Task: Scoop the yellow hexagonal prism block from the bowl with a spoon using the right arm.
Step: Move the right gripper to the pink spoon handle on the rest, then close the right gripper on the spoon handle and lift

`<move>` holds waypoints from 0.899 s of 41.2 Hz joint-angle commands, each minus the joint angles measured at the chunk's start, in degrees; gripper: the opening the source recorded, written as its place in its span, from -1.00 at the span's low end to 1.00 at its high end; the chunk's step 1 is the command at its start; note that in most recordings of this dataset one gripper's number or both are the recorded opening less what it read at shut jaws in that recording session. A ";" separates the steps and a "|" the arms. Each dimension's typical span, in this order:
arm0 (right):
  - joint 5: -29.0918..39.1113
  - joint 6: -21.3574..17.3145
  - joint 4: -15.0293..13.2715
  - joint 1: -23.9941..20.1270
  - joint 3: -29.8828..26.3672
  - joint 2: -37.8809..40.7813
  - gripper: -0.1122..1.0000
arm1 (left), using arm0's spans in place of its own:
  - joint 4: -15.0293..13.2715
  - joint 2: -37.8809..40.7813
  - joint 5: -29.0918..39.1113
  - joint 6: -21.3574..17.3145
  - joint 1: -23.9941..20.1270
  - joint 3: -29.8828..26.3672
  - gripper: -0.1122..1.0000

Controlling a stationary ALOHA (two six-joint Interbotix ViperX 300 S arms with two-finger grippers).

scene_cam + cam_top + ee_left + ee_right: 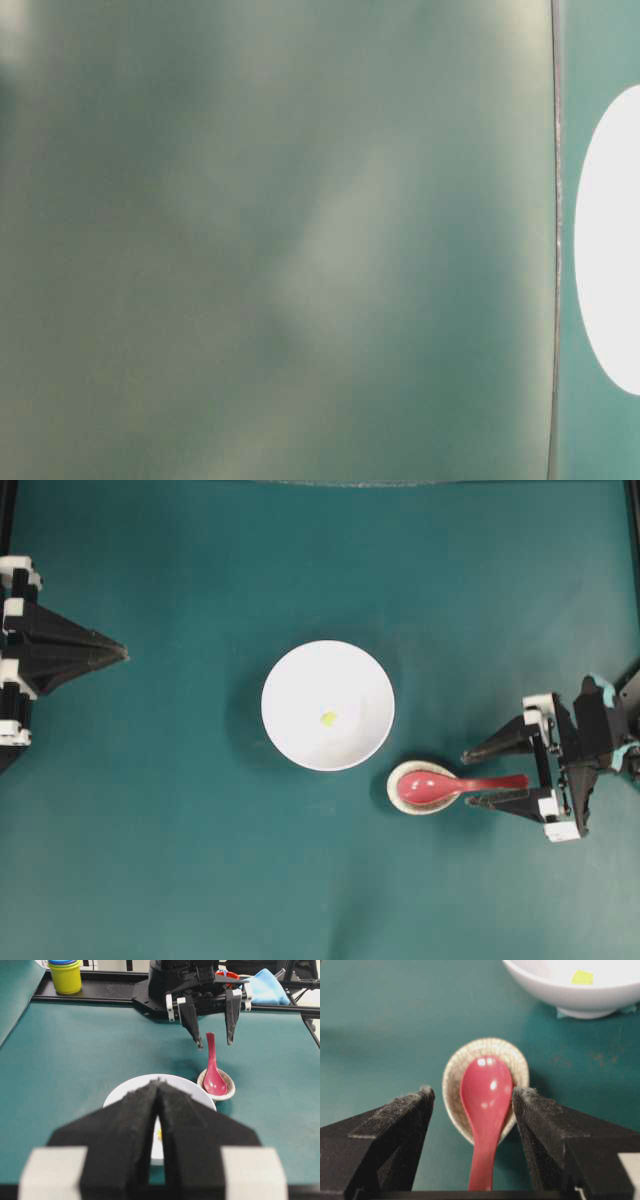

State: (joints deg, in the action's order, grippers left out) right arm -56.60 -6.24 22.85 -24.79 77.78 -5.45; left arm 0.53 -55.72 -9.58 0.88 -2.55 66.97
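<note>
Teal cloth covers the surface (150,830) under my overhead camera. I see the white bowl (300,740) near the middle, with the tiny yellow block (328,718) lying inside it, a little off centre. Just beside the bowl, toward the lower right, sits a small speckled spoon rest (400,802) with the pink-red spoon (450,785) lying in it, scoop in the rest and handle pointing right. My right end effector (465,778) has its two fingers spread wide, one on each side of the handle's tip, neither touching it as far as I can judge. My left end effector (125,656) waits at the left edge, well apart from the bowl, its fingers brought together to a point.

From the table-level camera I get almost nothing: a blurred grey-green haze, and a slice of the white bowl at the right edge.

From the left wrist camera the left fingers (130,1130) are pressed together in the foreground, holding nothing, and partly hiding the bowl. Beyond it the spoon lies in its rest, and the right fingers hang open above the handle. A yellow cup (66,978) and a blue cloth (265,987) sit at the far edge.

From the right wrist camera, the open fingers flank the spoon's handle, with gaps on both sides. The bowl and block show at top right.
</note>
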 commanded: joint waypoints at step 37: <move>-0.35 -0.62 0.62 -1.49 -0.44 7.91 0.36 | 0.09 0.26 -0.26 0.00 -0.09 -1.41 -0.74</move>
State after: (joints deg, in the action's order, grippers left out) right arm -56.60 -7.03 23.29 -26.02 77.52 2.64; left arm 0.53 -55.72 -9.58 0.88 -2.55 66.97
